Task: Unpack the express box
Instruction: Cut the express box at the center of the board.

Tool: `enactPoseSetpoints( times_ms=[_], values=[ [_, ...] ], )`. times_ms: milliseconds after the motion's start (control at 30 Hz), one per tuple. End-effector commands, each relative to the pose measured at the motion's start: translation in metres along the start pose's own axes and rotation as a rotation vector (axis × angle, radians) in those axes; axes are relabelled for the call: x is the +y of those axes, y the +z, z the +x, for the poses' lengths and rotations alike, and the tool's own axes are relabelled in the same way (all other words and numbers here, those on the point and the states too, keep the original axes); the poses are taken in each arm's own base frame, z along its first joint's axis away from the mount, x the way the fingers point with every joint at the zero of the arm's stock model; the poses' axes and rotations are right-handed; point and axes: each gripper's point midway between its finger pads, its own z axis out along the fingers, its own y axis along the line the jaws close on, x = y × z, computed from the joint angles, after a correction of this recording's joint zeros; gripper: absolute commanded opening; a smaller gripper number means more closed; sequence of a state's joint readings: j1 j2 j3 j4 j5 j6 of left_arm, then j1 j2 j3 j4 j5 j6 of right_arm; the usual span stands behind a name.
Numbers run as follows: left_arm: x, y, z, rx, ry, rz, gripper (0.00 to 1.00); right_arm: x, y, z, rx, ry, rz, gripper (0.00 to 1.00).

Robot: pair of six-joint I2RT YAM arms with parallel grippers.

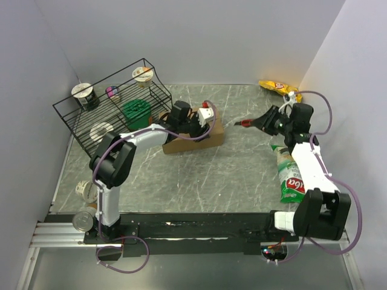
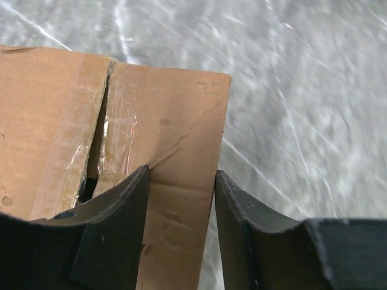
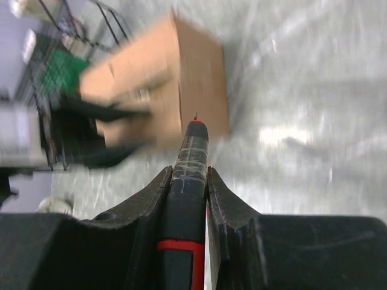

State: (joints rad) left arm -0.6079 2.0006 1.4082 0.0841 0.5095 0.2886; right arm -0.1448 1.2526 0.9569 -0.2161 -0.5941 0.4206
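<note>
the express box [image 1: 195, 142] sits right under the left gripper [image 2: 181, 176], top up, flaps lying flat. that hand's jaws stand about half apart, astride the outer strip of one flap, with one finger over the cardboard and the other just off the box's edge. whether they actually bite on it i can't tell. the right gripper [image 3: 188, 172] is clamped tight on a black cutter [image 3: 192, 142] with a red band. its tip is aimed at the box, which lies ahead of that hand and well apart.

the box's long axis runs straight out in front of the left hand, the taped centre seam along it, and the far end faces away from the right hand.

it looks light to me, stiff at edges and corners, though the flaps will flex and the clear tape looks slick. i'd guess it skates on the table [image 1: 242, 175] under a blade, so hold it by pressing down beside the seam or on a long wall, not a flap's lip.
</note>
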Motion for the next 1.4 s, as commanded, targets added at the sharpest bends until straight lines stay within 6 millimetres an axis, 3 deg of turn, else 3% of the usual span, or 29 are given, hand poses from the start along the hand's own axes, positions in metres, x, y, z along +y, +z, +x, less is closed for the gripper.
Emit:
enactPoseSetpoints(
  times_ms=[0, 67, 200, 400, 667, 1000, 1367],
  values=[
    [-0.025, -0.027, 0.008, 0.029, 0.015, 0.1, 0.48, 0.017, 0.023, -0.052, -0.14, -0.07, -0.1, 0.0],
    [-0.031, -0.032, 0.017, 0.059, -0.003, 0.111, 0.48, 0.022, 0.033, -0.064, -0.172, -0.072, -0.131, 0.0],
    [-0.03, -0.034, 0.019, 0.066, -0.01, 0.096, 0.48, 0.017, 0.066, -0.06, -0.124, -0.004, -0.155, 0.0],
    [-0.027, -0.033, 0.018, 0.065, -0.037, 0.079, 0.49, 0.028, 0.086, -0.057, -0.083, 0.058, -0.236, 0.0],
    [-0.027, -0.033, 0.018, 0.07, -0.045, 0.077, 0.5, 0.042, 0.097, -0.047, -0.045, 0.085, -0.277, 0.0],
    [-0.026, -0.029, 0.017, 0.072, -0.052, 0.085, 0.5, 0.028, 0.1, -0.044, -0.056, 0.048, -0.18, 0.0],
    [-0.025, -0.027, 0.017, 0.072, -0.056, 0.087, 0.49, 0.028, 0.1, -0.038, -0.039, 0.037, -0.188, 0.0]
  ],
)
